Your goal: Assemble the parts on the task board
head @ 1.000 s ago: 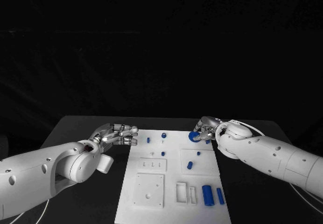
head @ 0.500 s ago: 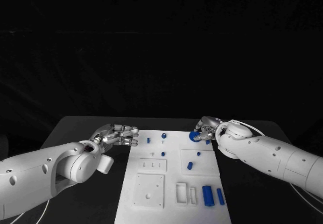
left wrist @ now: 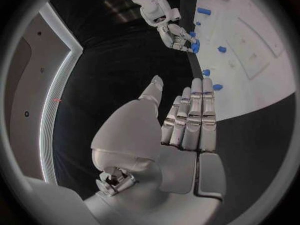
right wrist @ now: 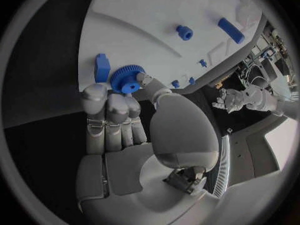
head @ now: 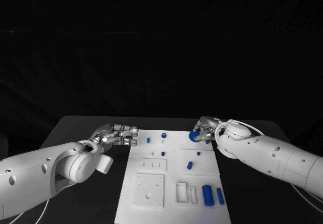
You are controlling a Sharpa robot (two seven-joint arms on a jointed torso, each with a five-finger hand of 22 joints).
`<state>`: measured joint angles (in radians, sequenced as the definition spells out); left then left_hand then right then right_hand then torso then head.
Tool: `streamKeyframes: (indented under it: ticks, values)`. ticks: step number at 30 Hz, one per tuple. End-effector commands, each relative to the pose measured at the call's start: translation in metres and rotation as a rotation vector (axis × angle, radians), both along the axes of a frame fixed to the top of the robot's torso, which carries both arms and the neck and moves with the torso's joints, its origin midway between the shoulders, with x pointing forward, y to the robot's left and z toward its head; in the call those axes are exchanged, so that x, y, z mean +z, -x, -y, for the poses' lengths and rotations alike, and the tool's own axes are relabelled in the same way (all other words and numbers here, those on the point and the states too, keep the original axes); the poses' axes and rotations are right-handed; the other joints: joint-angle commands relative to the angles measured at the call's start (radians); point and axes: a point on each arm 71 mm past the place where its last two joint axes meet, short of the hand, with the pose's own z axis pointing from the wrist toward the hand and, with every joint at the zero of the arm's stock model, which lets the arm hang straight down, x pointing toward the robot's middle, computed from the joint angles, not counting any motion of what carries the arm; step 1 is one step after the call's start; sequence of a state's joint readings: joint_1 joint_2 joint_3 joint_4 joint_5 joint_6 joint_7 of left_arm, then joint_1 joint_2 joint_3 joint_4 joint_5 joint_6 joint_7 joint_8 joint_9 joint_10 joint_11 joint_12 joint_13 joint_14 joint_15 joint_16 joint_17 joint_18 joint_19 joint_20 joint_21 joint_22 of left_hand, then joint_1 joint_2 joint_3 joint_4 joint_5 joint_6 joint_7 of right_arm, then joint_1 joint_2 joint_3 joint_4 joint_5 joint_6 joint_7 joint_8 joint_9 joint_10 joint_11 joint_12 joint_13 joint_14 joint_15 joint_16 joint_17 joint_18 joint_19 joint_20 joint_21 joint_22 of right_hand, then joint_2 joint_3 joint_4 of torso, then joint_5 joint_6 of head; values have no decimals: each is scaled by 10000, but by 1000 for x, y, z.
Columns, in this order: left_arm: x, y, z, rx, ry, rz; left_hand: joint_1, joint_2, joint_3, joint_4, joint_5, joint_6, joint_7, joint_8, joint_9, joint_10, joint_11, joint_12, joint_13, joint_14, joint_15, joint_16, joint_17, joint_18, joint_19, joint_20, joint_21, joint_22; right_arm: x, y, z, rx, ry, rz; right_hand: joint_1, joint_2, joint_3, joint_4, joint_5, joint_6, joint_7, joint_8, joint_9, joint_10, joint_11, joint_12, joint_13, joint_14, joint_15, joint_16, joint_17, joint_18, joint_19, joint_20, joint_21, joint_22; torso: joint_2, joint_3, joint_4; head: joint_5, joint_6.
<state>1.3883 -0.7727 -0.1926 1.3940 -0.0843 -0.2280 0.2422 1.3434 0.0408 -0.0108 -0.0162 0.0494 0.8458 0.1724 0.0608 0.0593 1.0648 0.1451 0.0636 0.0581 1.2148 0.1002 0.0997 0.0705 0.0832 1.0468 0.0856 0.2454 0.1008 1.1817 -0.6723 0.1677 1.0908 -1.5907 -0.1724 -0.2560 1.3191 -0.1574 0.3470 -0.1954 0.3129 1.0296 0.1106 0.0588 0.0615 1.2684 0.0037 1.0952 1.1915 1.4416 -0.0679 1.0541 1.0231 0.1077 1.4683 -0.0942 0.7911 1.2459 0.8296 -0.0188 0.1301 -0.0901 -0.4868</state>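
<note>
Right robot hand pinching toothed blue gear at white board edge; I see left robot hand empty, fingers straight, together.

The task board is looking like smooth matt white plastic, the blue gear like toothed matt plastic. The fingers are showing brushed silver metal, the arm shells are gleaming glossy white, and the counter is lying matt black.
</note>
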Motion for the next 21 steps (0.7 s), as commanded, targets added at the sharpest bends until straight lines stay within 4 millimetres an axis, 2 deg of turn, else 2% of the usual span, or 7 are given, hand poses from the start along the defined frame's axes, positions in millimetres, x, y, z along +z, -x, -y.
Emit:
streamKeyframes:
  ticks: [1, 9, 12, 14, 17, 21]
  values:
    - [1, 1, 2, -175, 33, 20, 10, -53, 15, 14, -13, -88, 8, -13, -13, -56, 5, -38, 9, -38, 58, -56, -8, -141, -34, 16, 5, -10, -11, 2, 3, -123, 836, -435, -130, -59, 397, -148, -51, 175, -1, 26, 12, 1, -54, 10, 22, 40, -50, -57, 52, 39, 475, 10, -82, 82, 1, 1, -6, 1, -6]
    - [1, 1, 1, -163, 32, 18, 10, -53, 15, 14, -13, -88, 8, -13, -13, -56, 5, -38, 9, -38, 58, -56, -8, -141, -34, 16, 5, -10, -7, 5, -4, -26, 801, -44, -267, -43, 571, -178, 91, 291, -27, 30, 14, 62, -68, 88, 84, 50, -63, -23, 114, 37, 497, -3, -43, 181, -1, -5, 17, -1, 19]
    - [1, 1, 1, -148, 29, 19, 10, -53, 15, 14, -13, -88, 8, -13, -13, -56, 5, -38, 9, -38, 58, -56, -8, -141, -34, 16, 5, -10, -4, 7, -11, 95, 763, 249, -350, -60, 528, -117, 90, 314, -36, 32, 15, 90, -72, 116, 104, 56, -65, -12, 128, 38, 504, -5, -29, 199, -5, -5, 14, 36, 28]
    - [1, 1, 1, -139, 26, 19, 10, -53, 15, 14, -13, -88, 8, -13, -13, -56, 5, -38, 9, -38, 58, -56, -8, -141, -34, 16, 5, -10, 0, 10, -16, 175, 780, 524, -371, -78, 443, -38, 96, 337, -49, 29, 14, 103, -83, 123, 111, 61, -69, 0, 145, 40, 511, -9, -30, 216, -5, -6, 12, 55, 32]
    - [1, 1, 1, -128, 19, 14, 40, -57, 17, 6, -13, -87, 6, -13, -12, -51, 2, -38, 9, -40, 57, -56, -7, -140, -34, 16, 8, -24, 5, 13, -25, 298, 844, 895, -425, -185, 236, 160, 391, 341, -64, 26, 13, 131, -93, 128, 117, 66, -78, 18, 167, 42, 519, -12, -15, 241, -7, -15, 16, 72, 32]
    - [1, 1, 1, -108, 10, 11, 63, -60, 22, -11, -13, -86, 6, -13, -12, -46, 2, -38, 9, -38, 55, -55, -7, -141, -36, 16, 8, -25, 10, 18, -36, 463, 904, 1306, -363, -269, 190, 349, 374, 394, -81, 32, 16, 149, -99, 128, 125, 70, -82, 25, 181, 36, 520, -17, -28, 257, -3, -21, 15, 98, 45]
